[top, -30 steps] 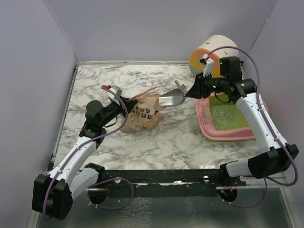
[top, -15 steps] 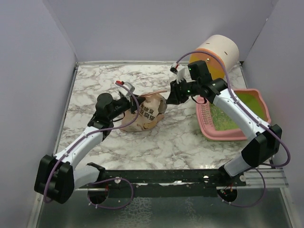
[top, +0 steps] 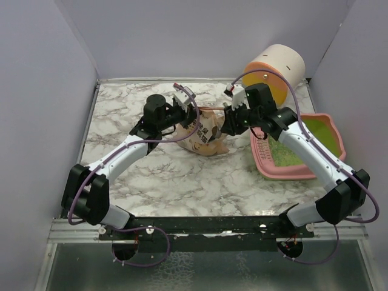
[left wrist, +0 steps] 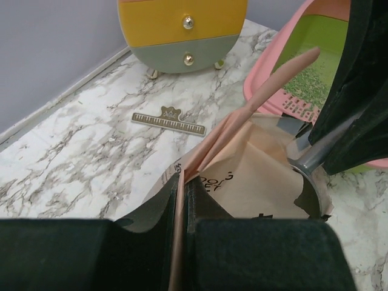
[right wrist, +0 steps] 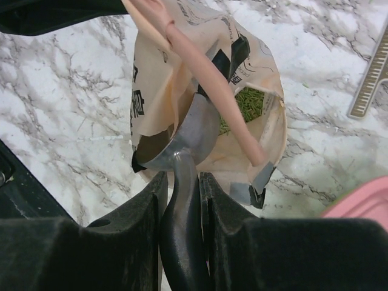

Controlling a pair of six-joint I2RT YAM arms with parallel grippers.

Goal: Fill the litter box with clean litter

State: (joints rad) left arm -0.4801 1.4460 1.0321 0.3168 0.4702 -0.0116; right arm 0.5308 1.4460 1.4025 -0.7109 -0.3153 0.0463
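My left jaws are clamped on the rim of the paper bag (left wrist: 242, 176), which sits on the marble bench (top: 182, 176). My right jaws grip the handle of the metal scoop (right wrist: 193, 130). Its bowl is inside the bag's mouth, just beside some green litter (right wrist: 247, 103). The pink litter box (top: 285, 173) lies just right of the bag, with a thin layer of litter on its floor. The round drum (top: 274, 73) stands beyond the bag, to its right.
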